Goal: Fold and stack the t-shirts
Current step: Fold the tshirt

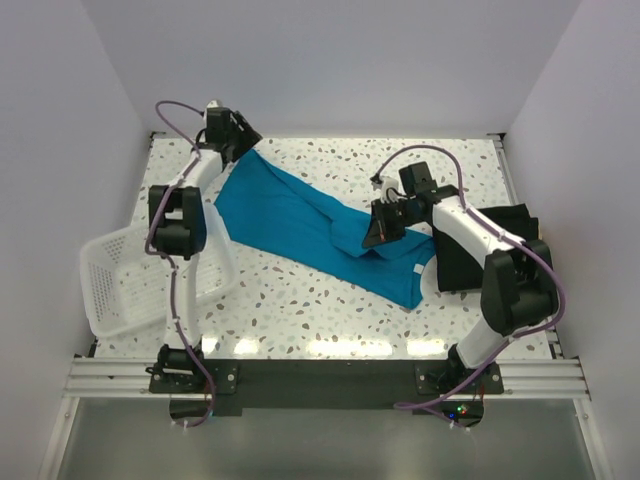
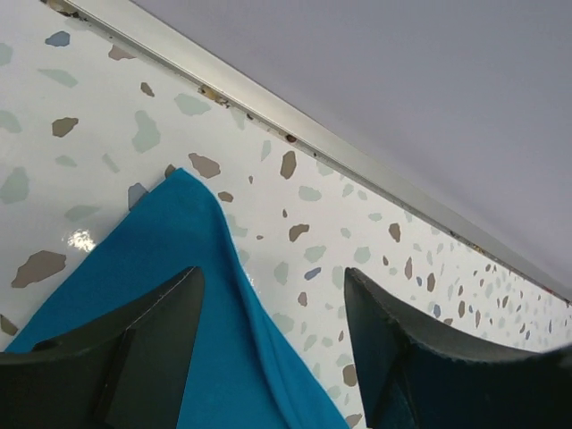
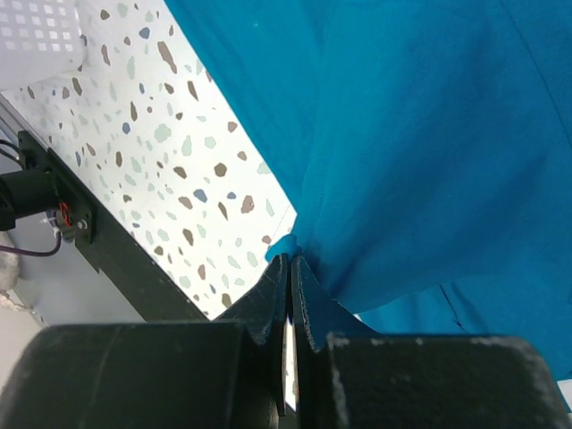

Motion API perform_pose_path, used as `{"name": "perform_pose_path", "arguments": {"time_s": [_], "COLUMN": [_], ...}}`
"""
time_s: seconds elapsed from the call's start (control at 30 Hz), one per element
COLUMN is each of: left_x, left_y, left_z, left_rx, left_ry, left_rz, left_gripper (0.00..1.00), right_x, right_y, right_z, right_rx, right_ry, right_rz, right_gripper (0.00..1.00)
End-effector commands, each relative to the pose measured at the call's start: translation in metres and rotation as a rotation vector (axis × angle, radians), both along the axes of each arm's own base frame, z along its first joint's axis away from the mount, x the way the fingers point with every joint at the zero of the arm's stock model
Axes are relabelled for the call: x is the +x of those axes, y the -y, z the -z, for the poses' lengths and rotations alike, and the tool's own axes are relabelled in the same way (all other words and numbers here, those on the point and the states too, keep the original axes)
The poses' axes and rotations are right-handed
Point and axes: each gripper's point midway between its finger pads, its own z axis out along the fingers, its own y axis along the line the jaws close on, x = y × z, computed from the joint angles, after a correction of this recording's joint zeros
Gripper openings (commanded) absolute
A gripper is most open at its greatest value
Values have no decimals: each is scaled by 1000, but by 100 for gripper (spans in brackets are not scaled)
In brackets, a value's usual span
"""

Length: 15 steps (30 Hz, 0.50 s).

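Right pincer [image 3: 290,262] pinching teal t-shirt [image 3: 420,134], basket [image 3: 36,31] cropped

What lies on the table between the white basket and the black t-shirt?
The teal t-shirt, stretched out diagonally, with the right gripper pinching a fold of it; the top external view shows this.

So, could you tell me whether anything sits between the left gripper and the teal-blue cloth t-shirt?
Nothing visible does: the open left gripper hangs right at the far corner of the teal-blue cloth t-shirt.
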Motion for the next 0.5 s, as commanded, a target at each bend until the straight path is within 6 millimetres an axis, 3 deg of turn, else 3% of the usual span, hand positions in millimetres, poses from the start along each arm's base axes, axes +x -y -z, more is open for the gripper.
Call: {"name": "perform_pose_path", "arguments": {"time_s": [0.0,0.47], "left_x": [10,20], "left_y": [1,-2], "left_z": [4,40], "left_rx": [-28,-18], "left_ry": [7,-27], "left_rz": [-18,-64], "left_gripper": [67,64], "right_x": [-4,-3], "right_y": [-4,-6], "right_z": [-1,-2], "right_rx": [14,15], "right_ry": [-10,-10], "right_rz": [-44,-56], "right_gripper": [0,0]}}
